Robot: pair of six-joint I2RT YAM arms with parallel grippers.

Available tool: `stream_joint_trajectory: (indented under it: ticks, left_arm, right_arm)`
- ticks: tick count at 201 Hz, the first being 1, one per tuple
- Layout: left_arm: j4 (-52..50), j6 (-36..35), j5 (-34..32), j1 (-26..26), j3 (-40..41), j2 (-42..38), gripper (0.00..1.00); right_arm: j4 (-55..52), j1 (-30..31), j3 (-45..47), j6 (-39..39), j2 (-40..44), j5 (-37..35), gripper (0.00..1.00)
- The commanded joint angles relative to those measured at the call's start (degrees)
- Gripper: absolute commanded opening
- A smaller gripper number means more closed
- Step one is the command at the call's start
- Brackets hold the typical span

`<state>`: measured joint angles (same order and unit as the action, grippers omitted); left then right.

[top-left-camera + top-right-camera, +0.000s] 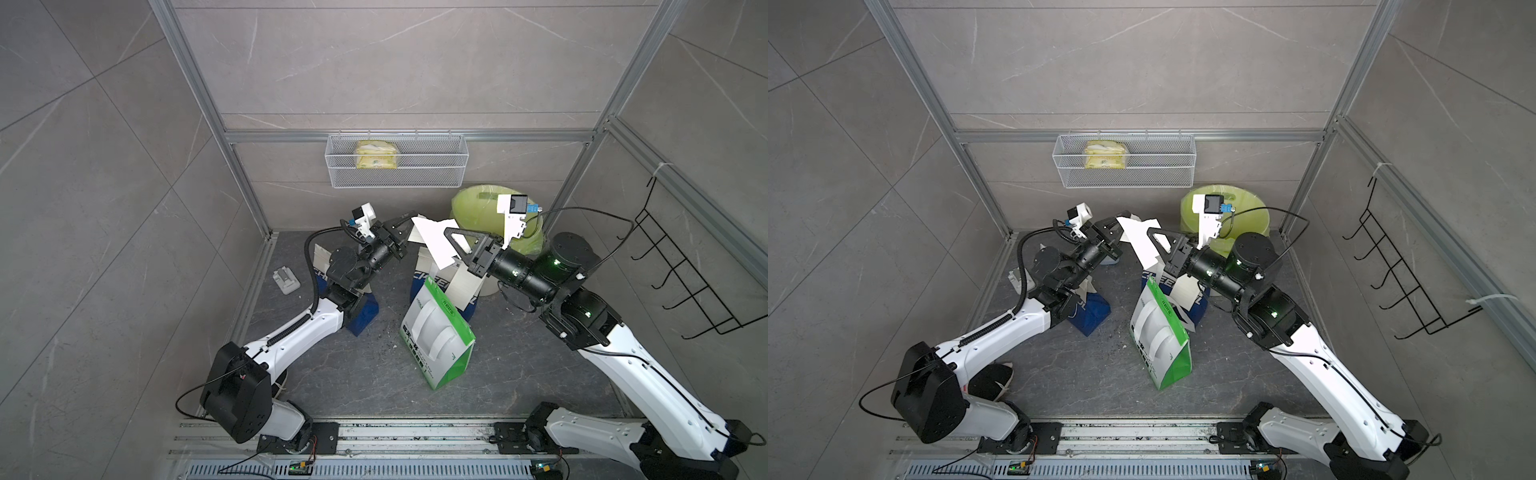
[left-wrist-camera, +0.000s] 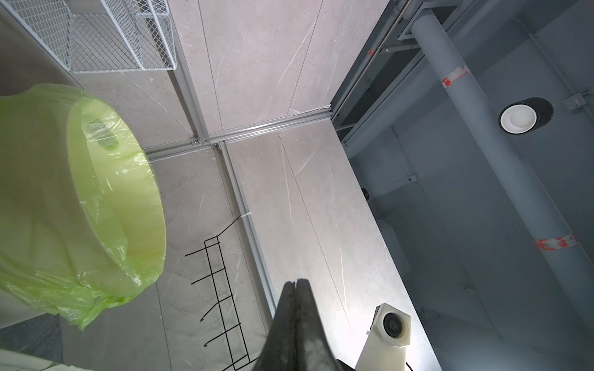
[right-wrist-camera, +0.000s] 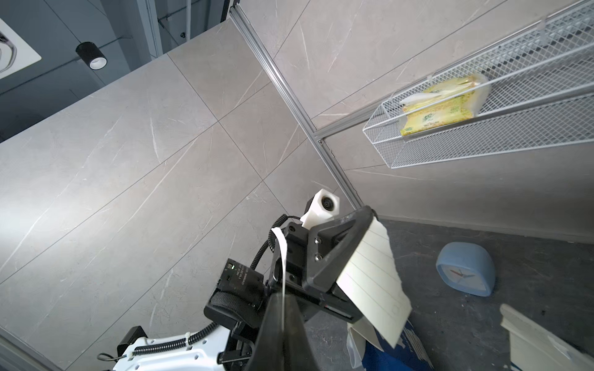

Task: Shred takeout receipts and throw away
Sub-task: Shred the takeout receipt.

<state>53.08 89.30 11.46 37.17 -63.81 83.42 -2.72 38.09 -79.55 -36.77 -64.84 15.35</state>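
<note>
Receipt [image 1: 432, 243], white slip aloft just beside the green-lined bin [image 1: 465, 203], clamped by my left gripper [image 1: 405, 225] and right gripper [image 1: 448, 232], both pinched tight on it; I would tear with pinches close together, then release each piece over that bin.

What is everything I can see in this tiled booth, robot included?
Wire basket: one, white, on the back wall.
Tissue pack: one, yellow, inside the wire basket.
Bin: one, green-lined, back right corner.
Hook rack: one, black, right wall.
Blue-and-white bags: two, one at left, the other mid-floor.
Green-and-white bag: one, in front of the mid-floor bag.
Clock: one, light blue, floor by the back wall.
Small block: one, grey, floor at left.
Takeout receipt: one, white, lined, raised between the grippers; possibly torn.
Another slip: one, white, against the mid-floor bag.
Left gripper: black, shut on the takeout receipt.
Right gripper: black, shut on the takeout receipt.
</note>
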Motion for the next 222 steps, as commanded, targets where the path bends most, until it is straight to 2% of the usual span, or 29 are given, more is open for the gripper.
stream_joint_trajectory:
  ticks: [1, 32, 50, 117, 169, 194, 222]
  left_arm:
    - [5.74, 2.86, 2.38, 0.55, -3.31, 0.32, 0.00]
    - [6.27, 3.69, 2.36, 1.33, -3.84, 0.17, 0.00]
    - [6.33, 3.86, 2.27, 1.60, -4.11, -0.01, 0.00]
    - [7.08, 5.05, 1.91, 2.43, -4.77, 0.63, 0.00]
    - [7.84, 6.06, 1.68, 3.17, -5.40, 1.48, 0.00]
    - [8.34, 6.18, 1.39, 3.46, -5.85, 1.75, 0.00]
    - [8.93, 7.88, 1.34, 3.88, -6.50, 2.40, 0.00]
  right_arm:
    - [3.74, -0.81, -0.40, 0.71, -2.44, -0.35, 0.00]
    - [4.66, -2.10, -2.25, -3.10, -6.14, -0.24, 0.00]
    - [4.15, -2.49, -3.30, -4.78, -7.70, 0.20, 0.04]
    - [3.00, -2.49, -2.38, -6.40, -7.81, -3.99, 0.12]
    - [4.55, -2.51, -2.07, -7.59, -8.89, -1.21, 0.29]
    - [4.17, -2.53, -2.09, -7.61, -9.14, 0.14, 0.30]
    - [4.84, -2.57, -1.25, -7.80, -9.04, 1.48, 0.36]
